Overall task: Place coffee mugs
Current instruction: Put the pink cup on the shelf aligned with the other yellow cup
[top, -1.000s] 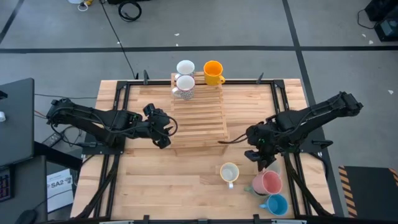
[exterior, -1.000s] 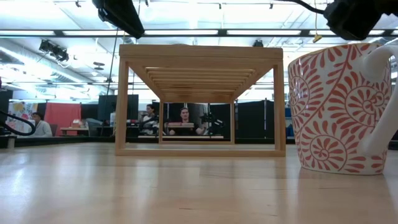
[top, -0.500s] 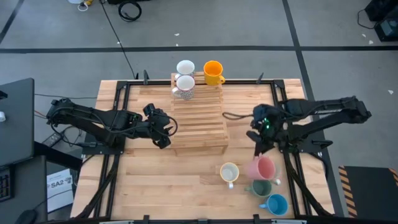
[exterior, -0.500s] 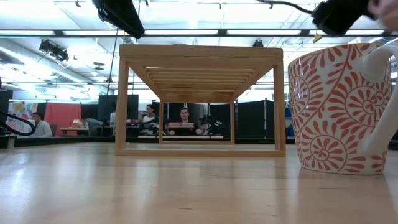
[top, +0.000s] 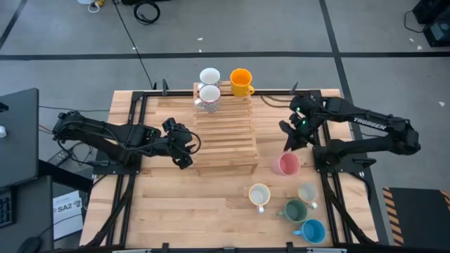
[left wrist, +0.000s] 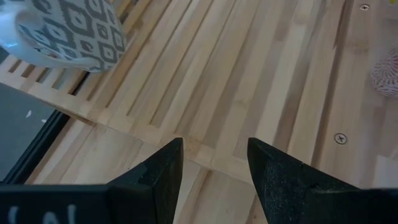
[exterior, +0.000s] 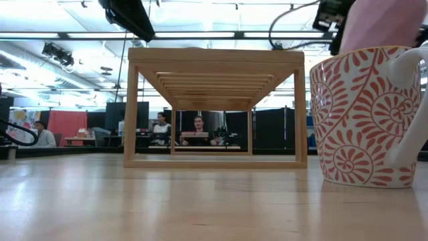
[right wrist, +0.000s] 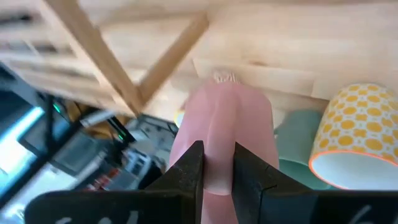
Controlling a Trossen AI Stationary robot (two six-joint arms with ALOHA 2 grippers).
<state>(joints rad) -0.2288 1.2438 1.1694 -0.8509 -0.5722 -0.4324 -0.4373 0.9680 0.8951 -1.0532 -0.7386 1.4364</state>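
My right gripper (top: 291, 141) (right wrist: 217, 157) is shut on the pink mug (top: 287, 164), which hangs in the air to the right of the wooden slatted rack (top: 225, 133); the low view shows the mug (exterior: 391, 23) high up. On the rack's far end stand a white mug (top: 209, 76), a grey-patterned mug (top: 208, 97) (left wrist: 71, 34) and an orange mug (top: 241, 81). A red-patterned mug (top: 259, 195) (exterior: 364, 117), a yellow-patterned one (top: 307, 193), a dark green one (top: 294, 210) and a blue one (top: 313, 231) stand on the table near right. My left gripper (top: 186, 144) (left wrist: 214, 162) is open over the rack's left edge. My right gripper pinches a narrow pink part of the mug (right wrist: 217, 134), seemingly its handle, between its two fingers. The fingers come from above, slanting down. The mug is lifted clear of the table and hangs tilted below the fingers, its mouth (top: 287, 166) showing in the high view.
The rack's middle and near slats (top: 225, 144) are bare. Black frame rails (top: 320, 119) run along both sides of the table. Bare table top (top: 183, 204) lies on the near left. People sit in the room behind the table.
My right gripper has carried the pink mug up from the cluster at the near right toward the far edge and the rack. The mug now hangs clear beside the rack, and the dark green and yellow-patterned mugs it covered have come into view.
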